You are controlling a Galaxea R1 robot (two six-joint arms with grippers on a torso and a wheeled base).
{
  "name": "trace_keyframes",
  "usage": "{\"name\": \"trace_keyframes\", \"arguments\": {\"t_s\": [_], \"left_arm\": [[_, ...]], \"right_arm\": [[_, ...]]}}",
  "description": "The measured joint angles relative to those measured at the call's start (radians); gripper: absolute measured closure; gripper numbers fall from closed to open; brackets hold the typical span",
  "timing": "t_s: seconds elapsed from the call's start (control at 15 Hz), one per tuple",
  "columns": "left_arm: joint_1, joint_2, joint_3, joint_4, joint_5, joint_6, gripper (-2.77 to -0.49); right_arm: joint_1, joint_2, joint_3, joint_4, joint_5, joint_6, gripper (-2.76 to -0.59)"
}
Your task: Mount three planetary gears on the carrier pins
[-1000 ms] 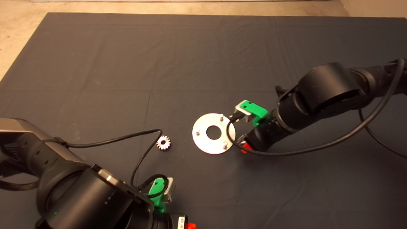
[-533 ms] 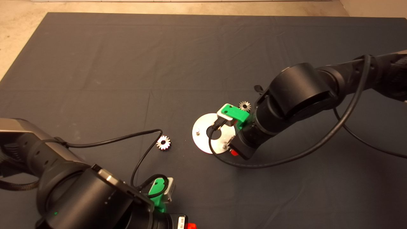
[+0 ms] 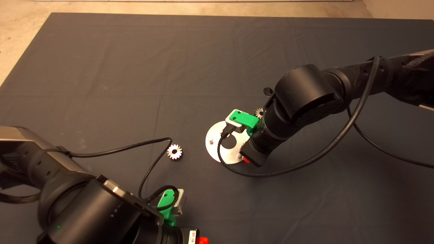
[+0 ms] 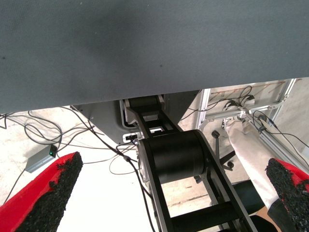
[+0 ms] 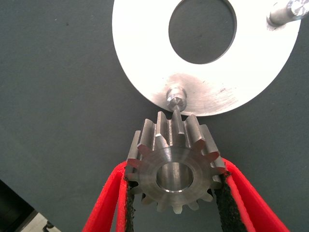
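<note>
The silver disc (image 3: 217,149) lies mid-mat with its carrier pins up; two pins show in the head view, and two pins (image 5: 175,96) (image 5: 285,12) show in the right wrist view. My right gripper (image 5: 176,169) is shut on a planetary gear (image 5: 176,159) and holds it at the disc's (image 5: 145,63) edge, right beside the nearer pin. In the head view that gripper (image 3: 245,159) is mostly hidden under its wrist. A second gear (image 3: 174,151) lies on the mat left of the disc. A third gear (image 3: 259,113) peeks out behind the right arm.
My left gripper (image 3: 202,241) is parked at the lower left edge, open and empty (image 4: 169,193), looking past the mat's edge at the robot's base and floor cables. A black cable (image 3: 149,169) from the left arm loops near the left gear.
My right arm has moved left over the disc with the gear in its fingers, covering one pin in the head view. The gear behind it came into view. The left arm has not moved.
</note>
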Motion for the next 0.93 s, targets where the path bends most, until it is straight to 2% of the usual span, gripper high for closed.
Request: {"name": "trace_keyframes", "arguments": {"t_s": [0.27, 0.4, 0.67, 0.93], "left_arm": [[0.0, 0.0, 0.0, 0.0, 0.0, 0.0, -2.77], [0.0, 0.0, 0.0, 0.0, 0.0, 0.0, -2.77], [0.0, -0.001, 0.0, 0.001, 0.0, 0.0, -2.77], [0.0, -0.001, 0.0, 0.005, 0.0, 0.0, -2.77]], "right_arm": [[-0.003, 0.009, -0.009, 0.0, -0.005, -0.022, -0.92], [-0.012, 0.015, -0.021, 0.0, -0.001, -0.04, -0.92], [-0.043, 0.023, -0.05, 0.0, -0.004, -0.068, -0.92], [-0.052, 0.036, -0.067, -0.001, -0.003, -0.089, -0.92]]}}
